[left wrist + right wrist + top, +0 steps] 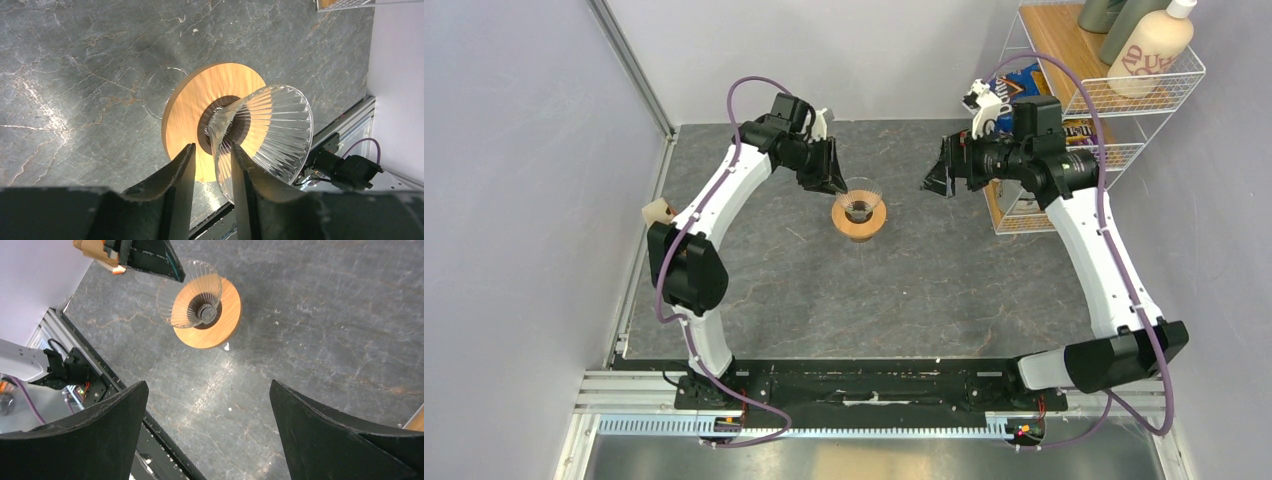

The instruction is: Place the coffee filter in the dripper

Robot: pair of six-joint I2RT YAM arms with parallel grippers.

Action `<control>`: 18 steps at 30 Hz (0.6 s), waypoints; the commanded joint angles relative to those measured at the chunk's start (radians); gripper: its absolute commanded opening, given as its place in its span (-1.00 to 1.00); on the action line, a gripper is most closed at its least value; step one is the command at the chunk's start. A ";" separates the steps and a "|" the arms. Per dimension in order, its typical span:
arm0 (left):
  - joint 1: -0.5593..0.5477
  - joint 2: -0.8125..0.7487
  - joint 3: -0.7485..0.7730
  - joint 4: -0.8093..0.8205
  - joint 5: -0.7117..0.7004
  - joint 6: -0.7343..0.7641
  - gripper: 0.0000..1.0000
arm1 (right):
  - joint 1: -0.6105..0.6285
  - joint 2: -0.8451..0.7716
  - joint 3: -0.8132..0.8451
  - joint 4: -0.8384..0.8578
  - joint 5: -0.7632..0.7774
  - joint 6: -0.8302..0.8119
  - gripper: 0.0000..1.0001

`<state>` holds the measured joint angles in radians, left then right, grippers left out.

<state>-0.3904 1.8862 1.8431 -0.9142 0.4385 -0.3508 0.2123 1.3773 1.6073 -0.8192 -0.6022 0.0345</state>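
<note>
Straddling the rim of the clear ribbed glass dripper (pixel 270 130) with its round light-brown wooden collar, the left gripper (pixel 212 152) has its two black fingers (pixel 180 170) only narrowly parted, the thin glass wall standing in the slit between them; whether either one presses the glass cannot be told. The dripper stands upright on the dark grey marbled table (pixel 944 290), between the two arms. The right gripper (pixel 207 387) hovers apart from it on the right, fingers spread wide and holding nothing.
</note>
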 commanded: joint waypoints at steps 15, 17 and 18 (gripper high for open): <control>0.065 -0.193 -0.082 -0.008 0.178 0.085 0.17 | 0.049 0.276 0.092 -0.030 -0.143 0.190 0.80; 0.066 -0.181 -0.093 -0.001 0.179 0.080 0.10 | 0.064 0.300 0.087 -0.002 -0.140 0.226 0.75; 0.067 -0.175 -0.093 -0.001 0.180 0.080 0.07 | 0.067 0.309 0.083 0.010 -0.141 0.245 0.73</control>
<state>-0.3202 1.6943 1.7634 -0.9333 0.5510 -0.2901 0.2520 1.6665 1.6531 -0.8845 -0.7185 0.1864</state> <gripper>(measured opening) 0.561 0.883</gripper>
